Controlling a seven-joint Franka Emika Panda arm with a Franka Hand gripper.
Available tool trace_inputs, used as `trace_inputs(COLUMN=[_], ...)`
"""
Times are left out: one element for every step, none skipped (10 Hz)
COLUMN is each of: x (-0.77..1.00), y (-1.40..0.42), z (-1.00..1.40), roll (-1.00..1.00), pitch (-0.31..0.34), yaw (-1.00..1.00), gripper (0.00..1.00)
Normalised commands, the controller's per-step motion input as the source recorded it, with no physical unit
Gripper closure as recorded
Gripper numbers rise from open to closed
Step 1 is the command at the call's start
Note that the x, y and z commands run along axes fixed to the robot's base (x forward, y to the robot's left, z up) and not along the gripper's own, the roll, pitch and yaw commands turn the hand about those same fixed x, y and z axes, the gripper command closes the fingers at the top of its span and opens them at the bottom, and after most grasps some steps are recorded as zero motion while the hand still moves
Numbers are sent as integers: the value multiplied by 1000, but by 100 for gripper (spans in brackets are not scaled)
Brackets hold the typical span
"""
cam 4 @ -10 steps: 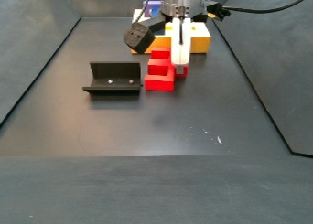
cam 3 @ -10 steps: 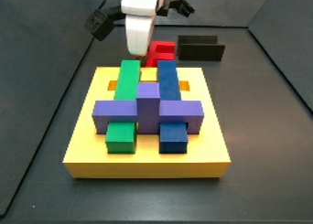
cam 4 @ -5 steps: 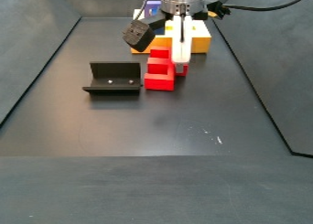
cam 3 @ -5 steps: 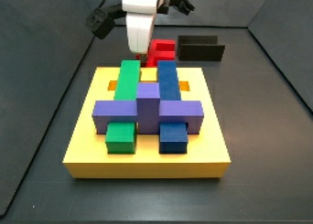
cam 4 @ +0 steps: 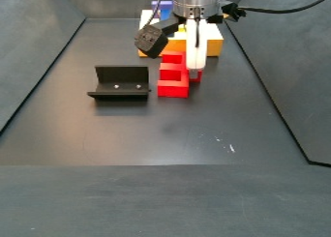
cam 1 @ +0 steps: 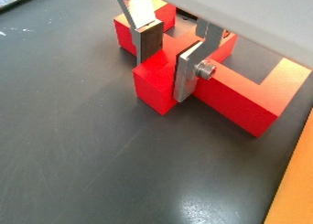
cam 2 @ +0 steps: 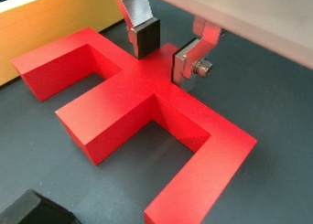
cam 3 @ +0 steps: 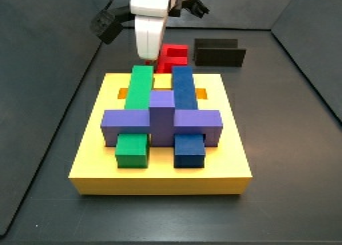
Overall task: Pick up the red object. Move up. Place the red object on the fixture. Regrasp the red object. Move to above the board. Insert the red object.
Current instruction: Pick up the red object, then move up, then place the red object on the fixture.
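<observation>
1. Red object [cam 4: 173, 76], an E-shaped block, lies flat on the dark floor, just right of the fixture [cam 4: 118, 83] and near the board [cam 4: 207, 43].
2. Silver fingers of the gripper [cam 2: 167, 50] are lowered over the block, standing slightly apart either side of one arm; the pads [cam 1: 149, 44] press it.
3. Yellow board [cam 3: 94, 149] carries green, blue and purple blocks.
</observation>
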Motion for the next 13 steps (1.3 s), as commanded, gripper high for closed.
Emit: trace_inputs(x=[0, 0, 0, 0, 0, 9, -20, 18, 0, 389, 394, 391, 377], y=[0, 0, 0, 0, 0, 25, 16, 0, 0, 171, 97, 60, 69], z=[0, 0, 0, 0, 833, 784, 593, 232, -34, 0, 131, 371, 523], roll=[0, 0, 0, 0, 0, 0, -14, -45, 0, -466, -526, -431, -366], pitch=[0, 0, 0, 0, 0, 15, 63, 49, 0, 260, 334, 326, 331], yaw=[0, 0, 0, 0, 0, 50, 56, 33, -11, 77, 306, 346, 360], gripper=[100, 100, 100, 100, 100, 100, 100, 100, 100, 100, 100, 100, 100])
